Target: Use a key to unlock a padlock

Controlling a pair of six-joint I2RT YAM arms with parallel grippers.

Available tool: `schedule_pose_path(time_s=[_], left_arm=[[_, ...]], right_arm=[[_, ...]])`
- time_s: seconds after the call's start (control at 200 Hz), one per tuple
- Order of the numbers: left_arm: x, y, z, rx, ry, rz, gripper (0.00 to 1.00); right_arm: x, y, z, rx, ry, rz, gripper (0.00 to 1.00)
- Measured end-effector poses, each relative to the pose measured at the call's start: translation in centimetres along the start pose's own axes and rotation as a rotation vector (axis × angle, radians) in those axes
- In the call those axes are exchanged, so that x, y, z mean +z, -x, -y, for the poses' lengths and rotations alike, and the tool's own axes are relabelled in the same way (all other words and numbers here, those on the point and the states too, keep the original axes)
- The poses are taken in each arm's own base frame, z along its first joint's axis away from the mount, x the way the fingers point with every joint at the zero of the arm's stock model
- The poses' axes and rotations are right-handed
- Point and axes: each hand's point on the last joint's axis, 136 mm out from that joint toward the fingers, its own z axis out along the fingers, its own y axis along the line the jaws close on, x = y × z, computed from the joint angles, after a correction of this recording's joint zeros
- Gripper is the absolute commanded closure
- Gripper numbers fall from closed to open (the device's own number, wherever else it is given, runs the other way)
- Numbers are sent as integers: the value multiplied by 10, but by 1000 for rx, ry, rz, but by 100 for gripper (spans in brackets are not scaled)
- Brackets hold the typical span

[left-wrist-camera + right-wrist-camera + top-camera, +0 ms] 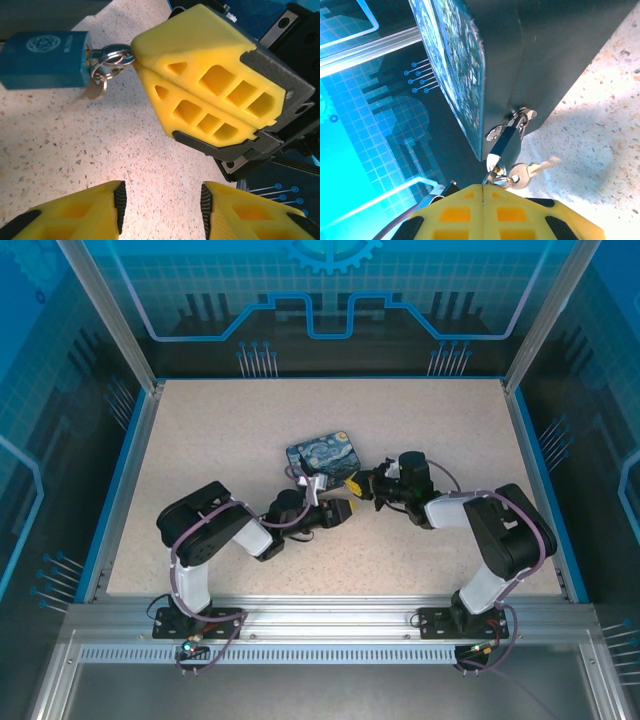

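Though near box (pixel 470 60) edge, right pincer (pixel 483 186) clenched on key (pixel 493 175) at padlock (pixel 504 144); left pincer (pixel 162 202) released, bare table (pixel 75 150) below.

Blue padlock (pixel 45 60), silver key (pixel 540 167) seemingly below

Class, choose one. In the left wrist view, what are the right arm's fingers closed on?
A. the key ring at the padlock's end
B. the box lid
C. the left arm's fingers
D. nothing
A: the fingers of the right gripper meet tip to tip on the key ring at the end of the blue padlock.
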Motion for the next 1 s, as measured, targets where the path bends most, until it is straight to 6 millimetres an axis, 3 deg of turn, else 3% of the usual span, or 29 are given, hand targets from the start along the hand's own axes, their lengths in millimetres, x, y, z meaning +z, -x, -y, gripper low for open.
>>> schedule_pose_path(time_s=[0.275, 0.615, 0.835, 1.0], left_arm=[[-15, -6, 0, -45, -2, 1, 52], [-51, 34, 57, -10, -103, 115, 48], [-82, 65, 78, 14, -37, 183, 41], [-106, 85, 96, 68, 54, 223, 34]], right_arm=[[5, 1, 14, -27, -33, 7, 100], [7, 0, 46, -49, -108, 1, 100], [-1, -1, 65, -146, -208, 1, 71], [-11, 2, 46, -340, -265, 24, 51]])
